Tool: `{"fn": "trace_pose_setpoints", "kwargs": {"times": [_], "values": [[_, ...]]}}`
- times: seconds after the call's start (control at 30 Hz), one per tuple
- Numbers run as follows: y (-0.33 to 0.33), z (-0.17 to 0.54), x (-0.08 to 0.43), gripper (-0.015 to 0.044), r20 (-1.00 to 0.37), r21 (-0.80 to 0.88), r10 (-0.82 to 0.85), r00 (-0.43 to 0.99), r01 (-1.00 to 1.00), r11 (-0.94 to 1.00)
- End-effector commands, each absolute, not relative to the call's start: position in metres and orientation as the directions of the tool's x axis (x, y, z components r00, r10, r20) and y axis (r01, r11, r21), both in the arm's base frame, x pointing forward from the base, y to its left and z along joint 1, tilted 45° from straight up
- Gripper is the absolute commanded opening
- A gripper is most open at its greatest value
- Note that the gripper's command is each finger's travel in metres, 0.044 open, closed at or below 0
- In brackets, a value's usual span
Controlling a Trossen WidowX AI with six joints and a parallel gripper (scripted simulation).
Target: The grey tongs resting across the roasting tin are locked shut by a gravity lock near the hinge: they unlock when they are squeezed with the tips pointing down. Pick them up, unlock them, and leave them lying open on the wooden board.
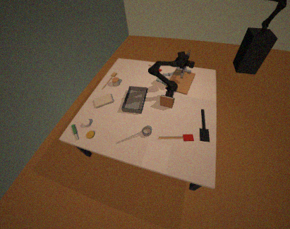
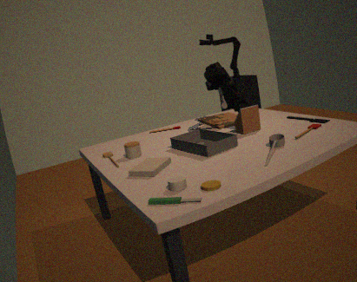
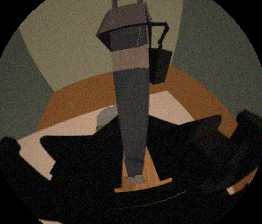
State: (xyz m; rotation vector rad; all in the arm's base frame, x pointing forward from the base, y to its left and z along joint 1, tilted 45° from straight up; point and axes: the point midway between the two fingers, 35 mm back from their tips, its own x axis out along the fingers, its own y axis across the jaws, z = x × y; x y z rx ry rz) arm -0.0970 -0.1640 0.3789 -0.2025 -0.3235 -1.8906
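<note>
Wrist view: gripper [image 3: 136, 181] fingertips lost in dark lower rim; grip point on grey tongs [image 3: 131, 91] not visible, so can't see if arms are spread. Exterior view: arm and tongs merge w/ dark cabinet [image 2: 247, 90] behind. Wooden board [image 2: 219, 120] partly hidden by tan block [image 2: 248, 119]. Top view: tongs too small to resolve.
</note>
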Motion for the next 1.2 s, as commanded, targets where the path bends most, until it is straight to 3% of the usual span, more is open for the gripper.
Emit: {"fn": "trace_pose_setpoints", "kwargs": {"times": [0.0,0.27,1.17], "values": [[-0.159,0.377,-0.091,-0.015,0.347,0.103,-0.883,-0.316,0.949,-0.299],[-0.151,0.368,-0.081,-0.015,0.431,0.061,-0.86,-0.274,0.959,-0.276],[-0.151,0.367,-0.081,-0.015,0.433,0.06,-0.859,-0.273,0.96,-0.275]]}}
